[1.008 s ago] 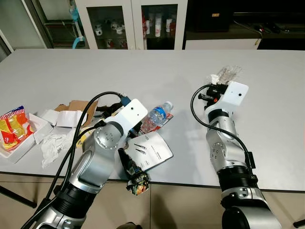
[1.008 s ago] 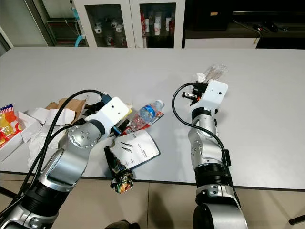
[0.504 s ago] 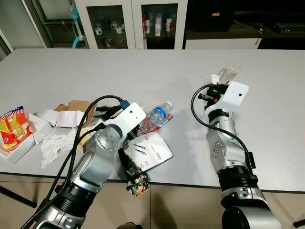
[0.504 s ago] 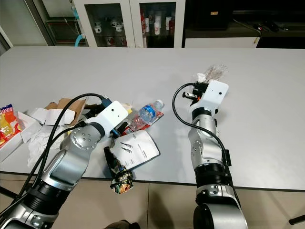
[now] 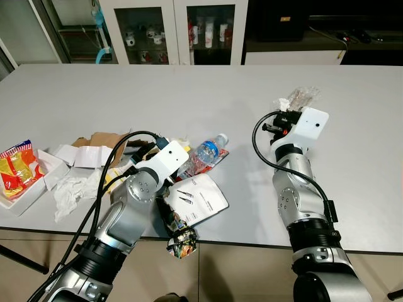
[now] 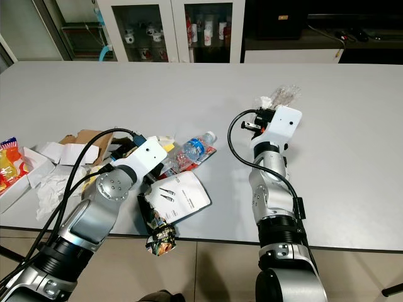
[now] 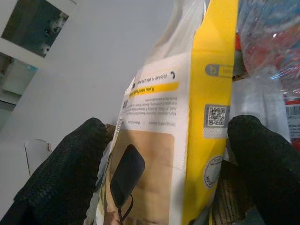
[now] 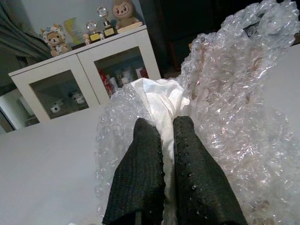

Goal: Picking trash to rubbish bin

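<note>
Trash lies in a heap on the grey table [image 5: 227, 94]: torn cardboard [image 5: 101, 139], white paper scraps, a plastic bottle [image 5: 209, 150] and a white leaflet [image 5: 198, 198]. My left gripper [image 7: 171, 126] reaches into this heap, open, its fingers [image 7: 70, 164] standing wide on either side of a yellow and white packet [image 7: 206, 108]. In the eye views the left wrist's white box [image 5: 167, 154] hides those fingers. My right gripper [image 8: 163, 123] is farther right on the table, shut on a wad of bubble wrap [image 5: 302, 95] with white tissue [image 8: 157, 101] inside.
A white paper tray [image 5: 28, 192] with red and yellow snack bags sits at the table's left edge, crumpled tissue [image 5: 72, 189] beside it. A crumpled colourful wrapper [image 5: 182, 242] hangs off the front edge below my left arm. Glass cabinets [image 5: 170, 31] stand behind the table.
My left arm has shifted slightly left and lower into the trash heap. The right arm and its bubble wrap have stayed in place.
</note>
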`<state>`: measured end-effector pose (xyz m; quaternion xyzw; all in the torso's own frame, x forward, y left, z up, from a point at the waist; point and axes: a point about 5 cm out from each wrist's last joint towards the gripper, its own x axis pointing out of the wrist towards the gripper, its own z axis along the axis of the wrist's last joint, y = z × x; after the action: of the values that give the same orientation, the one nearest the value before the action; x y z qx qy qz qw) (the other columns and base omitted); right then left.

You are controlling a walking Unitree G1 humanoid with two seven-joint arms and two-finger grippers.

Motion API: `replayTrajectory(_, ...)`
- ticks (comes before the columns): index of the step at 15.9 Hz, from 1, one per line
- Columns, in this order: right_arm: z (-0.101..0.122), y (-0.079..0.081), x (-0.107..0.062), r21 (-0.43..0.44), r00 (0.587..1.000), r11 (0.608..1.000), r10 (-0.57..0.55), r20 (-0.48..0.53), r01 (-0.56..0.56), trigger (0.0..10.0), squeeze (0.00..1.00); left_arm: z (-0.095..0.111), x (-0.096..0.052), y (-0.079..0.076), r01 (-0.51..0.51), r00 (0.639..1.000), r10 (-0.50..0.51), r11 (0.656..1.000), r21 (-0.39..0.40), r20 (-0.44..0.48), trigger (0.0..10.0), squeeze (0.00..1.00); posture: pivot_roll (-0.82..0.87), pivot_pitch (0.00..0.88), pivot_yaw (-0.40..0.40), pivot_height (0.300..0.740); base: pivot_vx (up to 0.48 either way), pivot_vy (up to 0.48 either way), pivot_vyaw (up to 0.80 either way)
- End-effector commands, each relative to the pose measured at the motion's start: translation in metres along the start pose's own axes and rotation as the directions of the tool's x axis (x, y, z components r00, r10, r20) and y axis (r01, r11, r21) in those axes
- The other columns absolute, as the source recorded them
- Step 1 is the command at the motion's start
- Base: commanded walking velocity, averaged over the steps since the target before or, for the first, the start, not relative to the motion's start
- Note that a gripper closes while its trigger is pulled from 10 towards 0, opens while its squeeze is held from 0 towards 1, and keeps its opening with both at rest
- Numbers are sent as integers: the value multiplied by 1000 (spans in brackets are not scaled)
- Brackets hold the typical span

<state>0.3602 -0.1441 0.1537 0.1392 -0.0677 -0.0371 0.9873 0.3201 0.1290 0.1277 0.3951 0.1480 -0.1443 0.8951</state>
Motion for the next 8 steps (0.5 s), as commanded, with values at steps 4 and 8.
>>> replayTrajectory(4, 6, 5, 3, 2, 1000, 1000, 12, 15, -12, 10000, 0, -13, 5, -12, -26, 999, 24, 997, 69, 29, 10000, 0, 26, 35, 63, 740, 0, 0, 0)
replayTrajectory(8, 6, 5, 3, 2, 1000, 1000, 10, 17, -10, 10000, 0, -11, 6, -14, -66, 994, 60, 996, 64, 92, 10000, 0, 26, 33, 62, 740, 0, 0, 0)
